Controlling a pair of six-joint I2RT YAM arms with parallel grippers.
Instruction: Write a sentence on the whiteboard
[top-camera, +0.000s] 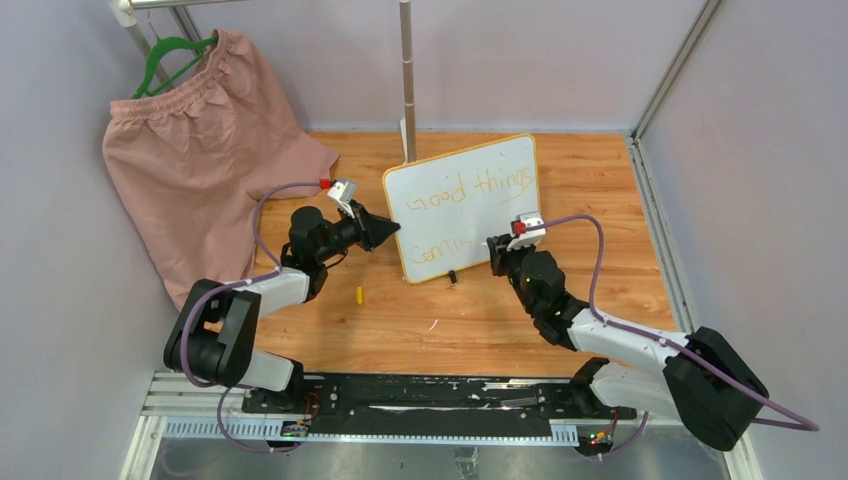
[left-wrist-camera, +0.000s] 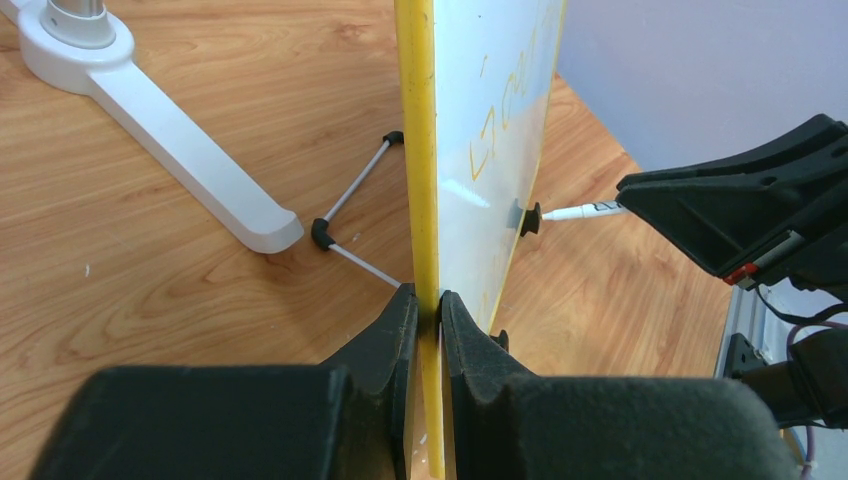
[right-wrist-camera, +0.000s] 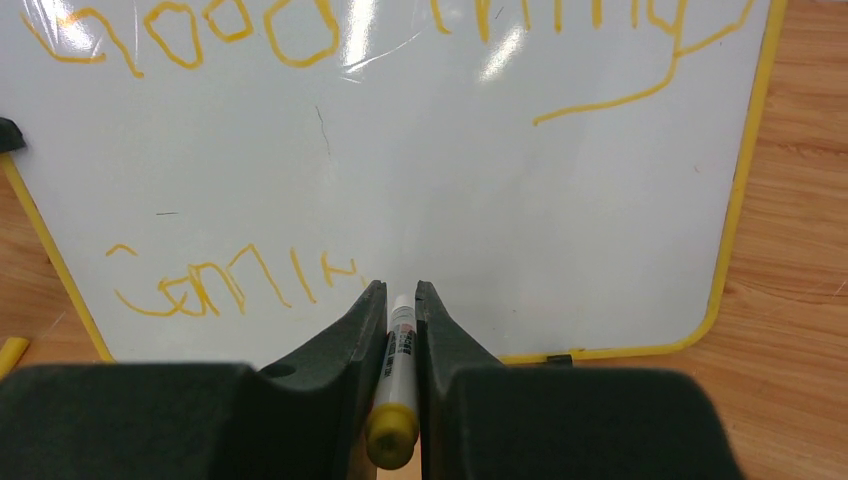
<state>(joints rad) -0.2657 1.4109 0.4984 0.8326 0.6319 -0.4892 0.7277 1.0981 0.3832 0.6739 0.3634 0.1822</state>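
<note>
The whiteboard (top-camera: 480, 215) stands tilted on the wooden table, yellow-orange frame, black clip foot (top-camera: 452, 275). The sentence (top-camera: 462, 192) shows "Good things" on top and roughly "Comin" (right-wrist-camera: 230, 280) below. My left gripper (top-camera: 392, 230) is shut on the board's left frame edge (left-wrist-camera: 428, 300). My right gripper (top-camera: 497, 250) is shut on a white marker with a yellow end (right-wrist-camera: 398, 385), its tip a little off the board surface (right-wrist-camera: 450, 180) just right of the lower word. The marker (left-wrist-camera: 585, 211) also shows in the left wrist view, pointing at the board.
Pink shorts (top-camera: 200, 170) hang on a green hanger at back left. A white pole stand (top-camera: 407, 80) rises behind the board, its base (left-wrist-camera: 150, 110) on the table. A yellow marker cap (top-camera: 360, 294) lies front left of the board. Walls close both sides.
</note>
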